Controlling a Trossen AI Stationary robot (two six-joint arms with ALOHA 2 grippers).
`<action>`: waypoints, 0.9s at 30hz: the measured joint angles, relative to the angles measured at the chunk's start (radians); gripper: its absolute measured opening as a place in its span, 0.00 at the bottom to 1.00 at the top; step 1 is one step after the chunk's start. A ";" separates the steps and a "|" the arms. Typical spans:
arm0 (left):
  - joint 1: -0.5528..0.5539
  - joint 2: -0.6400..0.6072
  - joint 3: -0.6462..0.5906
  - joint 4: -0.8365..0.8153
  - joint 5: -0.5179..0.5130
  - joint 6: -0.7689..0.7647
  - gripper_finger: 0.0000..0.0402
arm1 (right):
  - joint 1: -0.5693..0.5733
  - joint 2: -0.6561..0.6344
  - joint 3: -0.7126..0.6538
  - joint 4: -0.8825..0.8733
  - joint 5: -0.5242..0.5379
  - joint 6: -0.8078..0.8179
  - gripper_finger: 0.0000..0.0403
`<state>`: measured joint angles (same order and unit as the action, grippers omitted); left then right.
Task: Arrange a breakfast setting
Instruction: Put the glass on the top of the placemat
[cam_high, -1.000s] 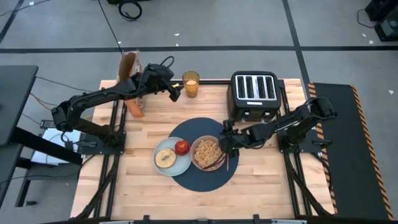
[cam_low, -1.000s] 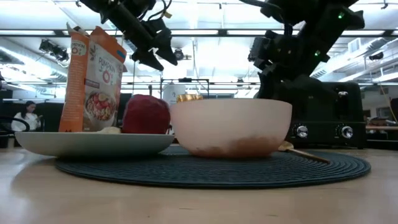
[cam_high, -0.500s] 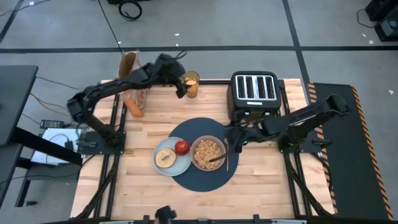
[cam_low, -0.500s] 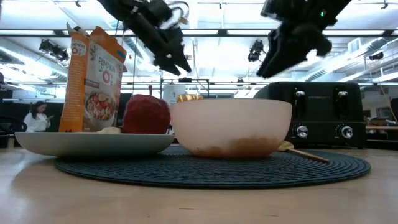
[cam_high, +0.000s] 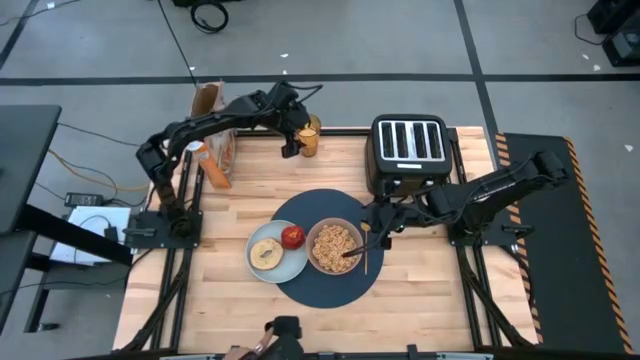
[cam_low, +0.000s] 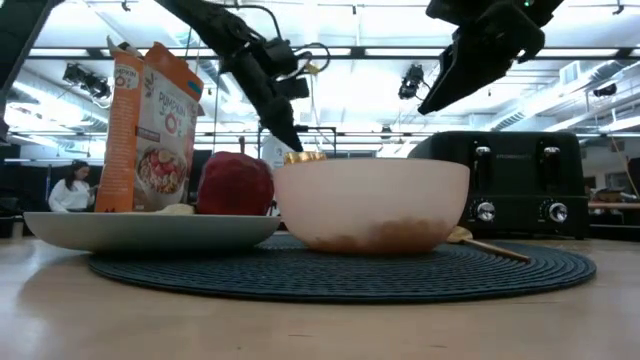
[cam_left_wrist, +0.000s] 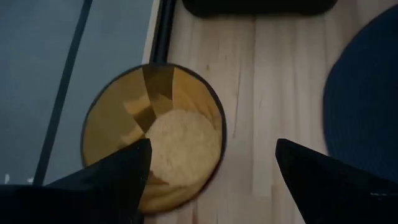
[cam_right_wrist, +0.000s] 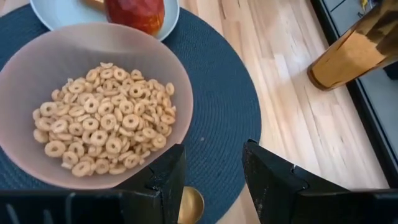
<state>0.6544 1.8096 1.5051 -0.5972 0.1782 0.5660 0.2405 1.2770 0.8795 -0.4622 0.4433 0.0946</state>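
Likely a robotics lab, taped grey floor (cam_high: 400, 40), strip-lit ceiling (cam_low: 400, 50), seated person (cam_low: 72, 185)

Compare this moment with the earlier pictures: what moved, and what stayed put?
The left gripper came down from just beside the juice glass to the glass, fingers open, one showing on each side of it. The right gripper rose at the bowl's edge, holding nothing. Glass, bowl, spoon, plate, apple and mat stayed.
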 joint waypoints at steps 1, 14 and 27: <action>0.000 0.010 0.000 0.012 0.000 0.000 0.87 | 0.000 0.004 0.000 0.005 0.000 0.000 0.41; -0.014 0.057 0.000 0.057 -0.046 -0.028 0.67 | -0.002 0.013 0.000 -0.003 -0.001 0.008 0.41; -0.053 0.057 -0.026 0.072 -0.170 -0.022 0.07 | 0.002 0.006 0.000 -0.002 -0.001 0.010 0.41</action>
<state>0.6015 1.8664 1.4792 -0.5250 0.0084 0.5440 0.2422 1.2831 0.8795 -0.4642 0.4423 0.1041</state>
